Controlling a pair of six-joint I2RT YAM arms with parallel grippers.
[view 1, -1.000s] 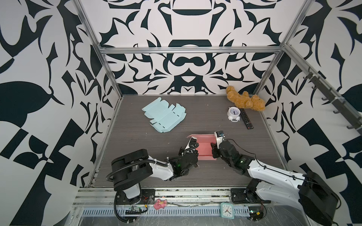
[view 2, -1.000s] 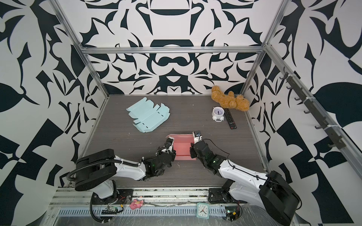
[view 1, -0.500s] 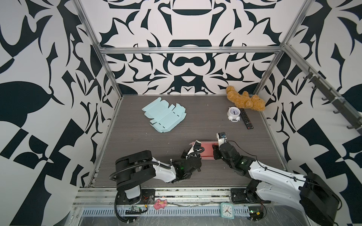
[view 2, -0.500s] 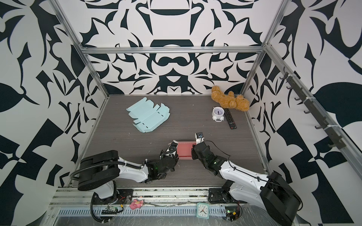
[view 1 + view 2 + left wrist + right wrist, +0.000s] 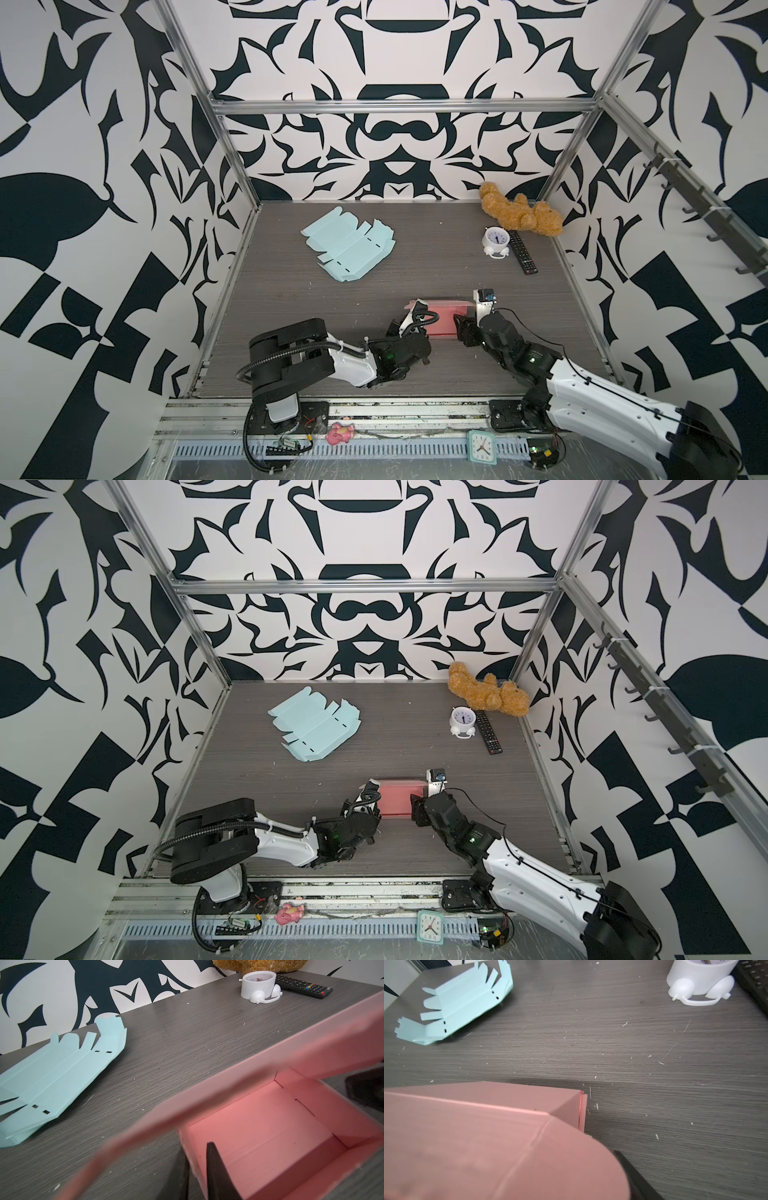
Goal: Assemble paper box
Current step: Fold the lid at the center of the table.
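Pink paper box [image 5: 446, 319] sits front-centre on grey wood-grain table [image 5: 415, 257], long axis running side to side between your arms. Lid half-raised along far long side, opening upward. Your left gripper [image 5: 197, 1159] nearly closed, pinching box's left end wall, one finger inside. Your right gripper [image 5: 465, 328] at right end beside rounded flap; spread cannot be told. Flat light-blue cardboard blank [image 5: 349, 245] well apart, far left.

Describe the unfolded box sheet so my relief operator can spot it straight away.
Start at the grey table and look toward its back-left corner. A pale blue cardboard sheet lies there alone, nothing touching it. Unlike the pink box near the front edge, it is unfolded and almost flat, with cut tabs and small dark slots.
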